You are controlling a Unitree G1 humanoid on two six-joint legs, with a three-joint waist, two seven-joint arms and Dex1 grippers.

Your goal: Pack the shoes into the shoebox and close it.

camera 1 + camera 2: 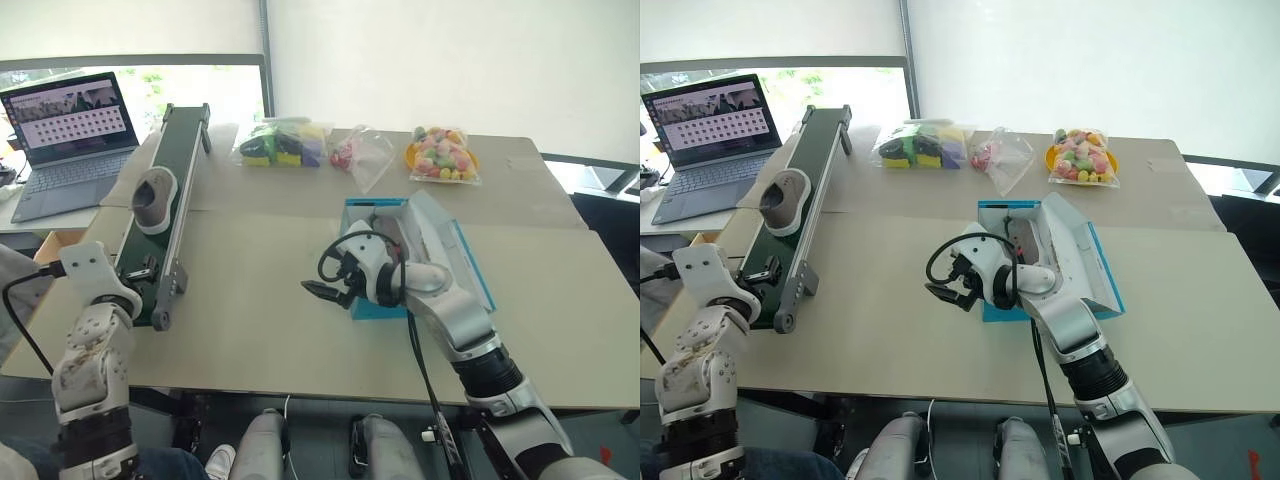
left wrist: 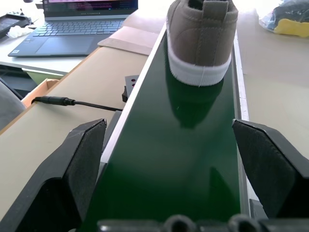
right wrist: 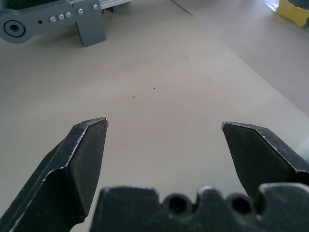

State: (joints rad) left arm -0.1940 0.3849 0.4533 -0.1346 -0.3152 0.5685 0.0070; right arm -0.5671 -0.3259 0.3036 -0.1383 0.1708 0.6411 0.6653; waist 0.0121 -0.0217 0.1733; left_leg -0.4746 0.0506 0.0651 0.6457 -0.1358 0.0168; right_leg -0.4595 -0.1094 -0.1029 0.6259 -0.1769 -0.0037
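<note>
Grey canvas sneaker [image 2: 202, 38]: heel-first on green conveyor belt [image 2: 178, 159], lengthwise, straight ahead of released left hand [image 2: 171, 164]; right hand [image 3: 164, 159], released, farther off.

Grey-brown shoe [image 2: 200, 36] with a whitish sole edge, on a dark green belt [image 2: 193, 145] framed in silver-grey rails. Bright blue shoebox [image 1: 470, 265], pale inside. Plain beige bench [image 1: 250, 330]. Black fingers [image 3: 82, 159] on the right claw [image 1: 320, 292]; black fingers [image 2: 72, 164] too on the left claw [image 2: 169, 145]. Clear bags: one of yellow, purple and dark green items [image 1: 283, 143], one of red pieces [image 1: 345, 152], one of pink, yellow and green sweets [image 1: 442, 153] over orange. Grey laptop [image 1: 65, 150], screen showing rows of small pale marks on dark purple.
</note>
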